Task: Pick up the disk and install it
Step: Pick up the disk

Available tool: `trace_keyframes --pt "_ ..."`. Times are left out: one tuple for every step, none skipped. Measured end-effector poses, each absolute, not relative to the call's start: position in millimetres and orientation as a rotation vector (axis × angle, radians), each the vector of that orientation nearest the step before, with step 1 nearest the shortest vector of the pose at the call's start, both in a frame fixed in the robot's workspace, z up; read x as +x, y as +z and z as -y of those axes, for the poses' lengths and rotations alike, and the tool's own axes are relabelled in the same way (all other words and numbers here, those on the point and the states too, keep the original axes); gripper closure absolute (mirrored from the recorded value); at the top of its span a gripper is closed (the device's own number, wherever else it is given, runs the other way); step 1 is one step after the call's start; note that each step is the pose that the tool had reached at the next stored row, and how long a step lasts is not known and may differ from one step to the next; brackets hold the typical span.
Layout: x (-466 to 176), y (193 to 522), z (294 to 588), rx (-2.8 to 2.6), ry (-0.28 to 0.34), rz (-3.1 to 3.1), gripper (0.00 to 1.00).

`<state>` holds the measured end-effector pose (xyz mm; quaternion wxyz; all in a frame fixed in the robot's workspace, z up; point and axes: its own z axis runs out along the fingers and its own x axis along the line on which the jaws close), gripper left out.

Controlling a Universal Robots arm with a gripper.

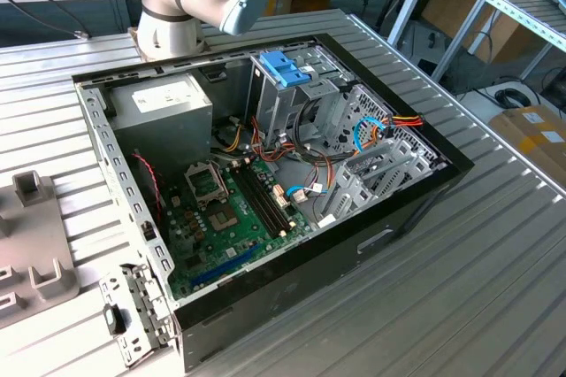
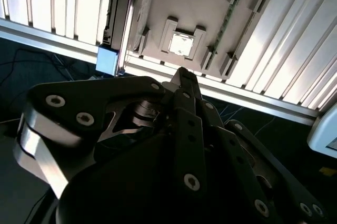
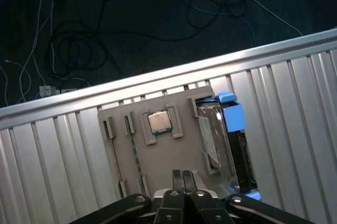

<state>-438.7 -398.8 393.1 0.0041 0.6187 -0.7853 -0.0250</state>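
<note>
while the end effector [image 3: 183,177] is clenched empty over the tray [image 3: 163,155], the disk [image 3: 210,134] is seen beside it. long axis is laid along table [image 3: 284,129] slats.

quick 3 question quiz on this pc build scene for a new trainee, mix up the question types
1. Fill in: the disk stands on edge in the grey tray, and its carrier frame is ____ in colour.
2. What sits in the tray's square pocket? A) processor chip B) fan C) battery
3. True or false: the tool is shut with nothing between its fingertips.
Key: 1 blue; 2 A; 3 true
</note>
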Motion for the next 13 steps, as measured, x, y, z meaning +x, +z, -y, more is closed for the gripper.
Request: trace_keyframes --pt "-438.7 393.1 398.8 1.943 -0.078 2.457 0.9" --pt "-438.7 393.1 398.8 1.947 -0.078 2.454 0.9" --pt "-438.7 393.1 398.8 1.951 -0.078 2.45 0.9" --pt "-438.7 393.1 398.8 1.957 -0.078 2.445 0.9" --pt "-438.7 393.1 398.8 1.963 -0.078 2.441 0.9" --pt "-438.7 393.1 398.8 1.967 -0.078 2.437 0.9" --pt "-438.8 393.1 398.8 1.974 -0.078 2.431 0.9" --pt "-438.7 393.0 398.8 1.981 -0.078 2.425 0.9" --pt "-438.7 393.1 398.8 1.986 -0.078 2.421 0.9" --pt "-438.8 393.1 398.7 1.991 -0.078 2.417 0.9" --pt "-438.8 393.0 398.7 2.001 -0.078 2.408 0.9" --pt "-438.7 393.1 398.8 2.005 -0.078 2.405 0.9" --pt "-438.7 393.1 398.8 2.01 -0.078 2.401 0.9"
